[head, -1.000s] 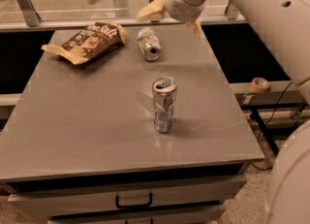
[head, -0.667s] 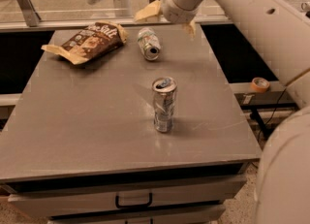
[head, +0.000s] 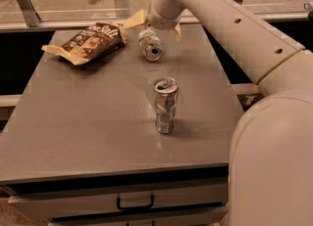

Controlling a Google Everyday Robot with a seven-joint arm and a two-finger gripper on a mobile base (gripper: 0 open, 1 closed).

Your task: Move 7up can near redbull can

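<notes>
Camera view gives you the fingers spread wide and holding nothing, one on either side of the far end of the 7up can. The can lies on its side at the back of the bench, just beside a brown snack bag. Your gripper looks to be at the grasp step: you likely need to lower over the can, close, then carry it forward to the redbull can, upright mid-bench and well apart. The drawer below is shut, and neither its contents nor the bag's can be told.
</notes>
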